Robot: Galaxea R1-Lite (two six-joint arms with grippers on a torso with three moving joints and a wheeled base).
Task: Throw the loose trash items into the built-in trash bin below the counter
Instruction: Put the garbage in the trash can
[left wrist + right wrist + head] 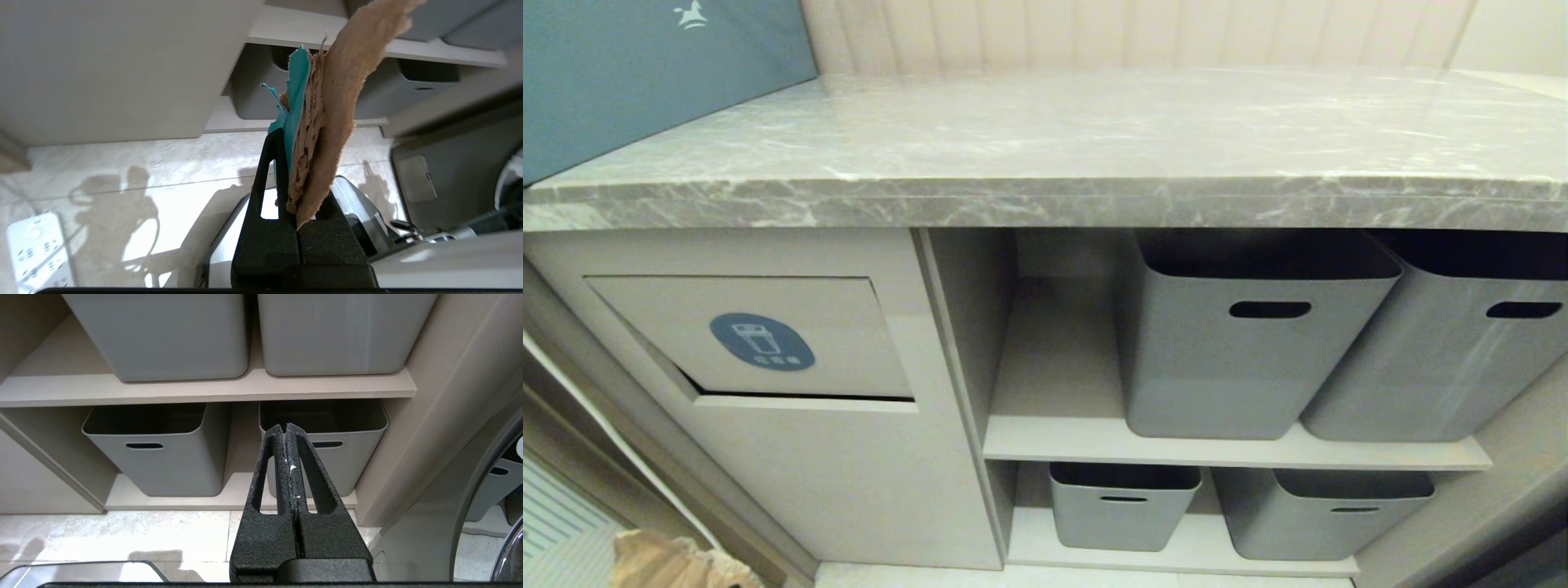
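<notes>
A thick grey marble-look counter (1094, 155) with white veining and a glossy top runs across the scene, backed by a pale ribbed wall. A teal-blue box (645, 73) stands at its far left. Below it on the left, the beige trash bin flap (752, 339) carries a blue-grey oval sticker. To the right, open shelves hold four grey tubs (1217, 343), two above and two below. The floor is pale stone tile. The left gripper (304, 175), low near the floor, is clamped on a scrap of turquoise tape and tan cardboard (322, 118), which also shows at the near left corner of the head view. The right gripper (286, 428) hangs before the lower tubs, fingers pressed together, empty.
</notes>
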